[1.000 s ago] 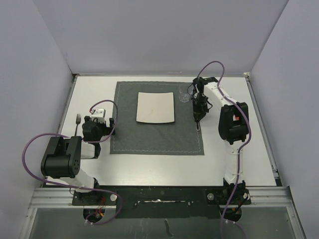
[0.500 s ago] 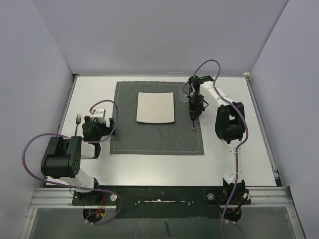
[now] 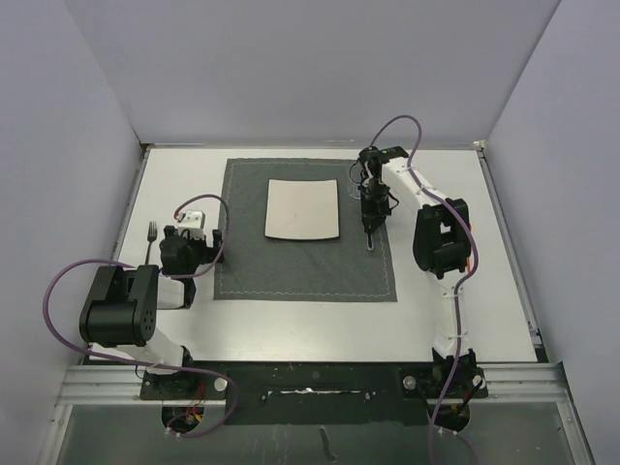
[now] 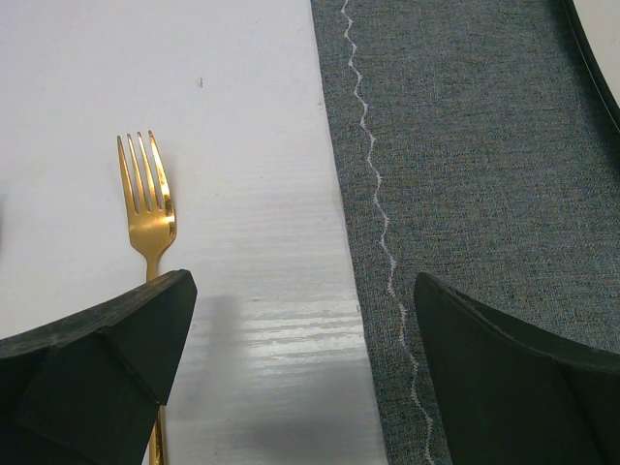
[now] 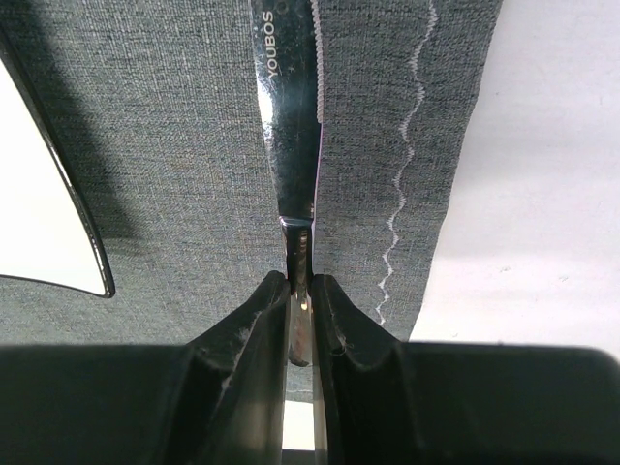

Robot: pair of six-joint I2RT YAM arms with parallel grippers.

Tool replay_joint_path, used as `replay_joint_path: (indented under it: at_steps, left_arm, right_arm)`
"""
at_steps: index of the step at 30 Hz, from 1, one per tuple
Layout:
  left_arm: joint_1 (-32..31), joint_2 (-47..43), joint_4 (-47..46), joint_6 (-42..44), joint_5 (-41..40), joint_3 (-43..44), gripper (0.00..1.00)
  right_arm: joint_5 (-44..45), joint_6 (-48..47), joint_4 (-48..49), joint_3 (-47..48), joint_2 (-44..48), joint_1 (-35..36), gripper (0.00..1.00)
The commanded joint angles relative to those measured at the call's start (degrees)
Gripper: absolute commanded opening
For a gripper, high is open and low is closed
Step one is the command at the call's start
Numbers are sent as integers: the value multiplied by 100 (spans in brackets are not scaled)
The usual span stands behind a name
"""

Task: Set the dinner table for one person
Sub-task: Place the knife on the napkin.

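Observation:
The white dinner table point(image 3: 465, 291) carries a dark grey placemat point(image 3: 305, 262) with a white square plate point(image 3: 302, 208) on it. My right gripper point(image 3: 371, 215) is shut on the handle of a silver knife point(image 5: 291, 107). It holds the knife over the mat's right strip, between the plate and the stitched edge, with the blade pointing toward the far side. The right wrist view shows the fingers point(image 5: 262, 329) clamped on the handle. A gold fork point(image 4: 147, 208) lies on the table left of the mat. My left gripper point(image 3: 192, 238) is open and empty, low between fork and mat.
A small clear glass point(image 3: 353, 186) stands at the mat's far right, partly behind my right arm. Light walls enclose the table on three sides. The plate's edge point(image 5: 39, 213) lies just left of the knife.
My right gripper has carried the knife left and a little farther, from the mat's right edge toward the plate. The left arm has not moved.

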State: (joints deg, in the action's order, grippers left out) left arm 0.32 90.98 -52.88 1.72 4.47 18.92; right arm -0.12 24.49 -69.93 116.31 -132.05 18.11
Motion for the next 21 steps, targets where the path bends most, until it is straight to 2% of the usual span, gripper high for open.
replay_joint_path:
  at_steps: [1,21]
  left_arm:
    - [12,95,-223,-57,-26,147,98]
    - [12,95,-224,-57,-26,147,98]
  right_arm:
    - [-85,95,-91,297,13,54,0]
    - [-164,387,-47,413,-125,267,0]
